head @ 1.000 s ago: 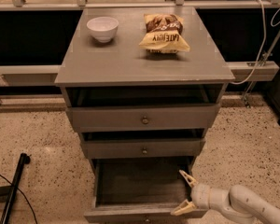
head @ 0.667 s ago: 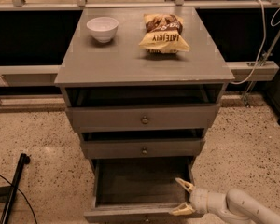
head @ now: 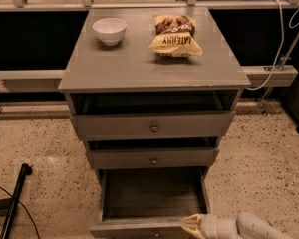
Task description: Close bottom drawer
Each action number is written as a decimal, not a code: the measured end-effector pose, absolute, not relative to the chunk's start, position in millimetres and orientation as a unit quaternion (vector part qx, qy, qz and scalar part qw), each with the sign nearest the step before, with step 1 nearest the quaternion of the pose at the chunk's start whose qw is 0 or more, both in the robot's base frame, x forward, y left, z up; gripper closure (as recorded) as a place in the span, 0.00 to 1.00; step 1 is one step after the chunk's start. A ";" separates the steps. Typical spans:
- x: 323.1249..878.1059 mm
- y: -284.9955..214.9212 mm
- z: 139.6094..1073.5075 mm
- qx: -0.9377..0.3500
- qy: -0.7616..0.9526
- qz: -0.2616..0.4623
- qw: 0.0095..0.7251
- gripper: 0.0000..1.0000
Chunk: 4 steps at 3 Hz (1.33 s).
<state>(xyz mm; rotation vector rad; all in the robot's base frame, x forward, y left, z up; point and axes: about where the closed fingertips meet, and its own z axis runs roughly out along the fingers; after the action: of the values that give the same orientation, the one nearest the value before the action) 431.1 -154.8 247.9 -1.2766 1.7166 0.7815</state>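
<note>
Though it is cropped, bottom drawer point(head: 152, 198) open, end effector point(head: 190, 225) at front (right)

On the counter point(head: 139, 68), a bowl point(head: 109, 30) sits near the back left corner. A bag of chips point(head: 175, 35) lies near the back edge, right of the middle and well apart from the bowl. Below the counter's front edge three drawers stack: the top drawer point(head: 189, 125), the middle drawer point(head: 119, 158) under it, and the bottom drawer point(head: 149, 195) lowest, standing out farthest forward. The gripper point(head: 192, 225) is at that drawer's front, toward its right end. A pole point(head: 15, 198) lies on the floor beyond the counter's left edge.
</note>
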 end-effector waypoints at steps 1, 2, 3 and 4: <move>412.8 -148.6 222.4 -0.501 0.692 0.327 0.403 0.95; 388.0 -144.9 190.5 -0.490 0.708 0.323 0.392 1.00; 377.7 -145.1 168.2 -0.471 0.727 0.305 0.395 1.00; 387.5 -142.1 152.8 -0.449 0.740 0.279 0.417 1.00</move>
<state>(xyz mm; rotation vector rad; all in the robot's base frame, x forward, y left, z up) 387.5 -142.1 152.8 -1.1259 1.8564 0.7002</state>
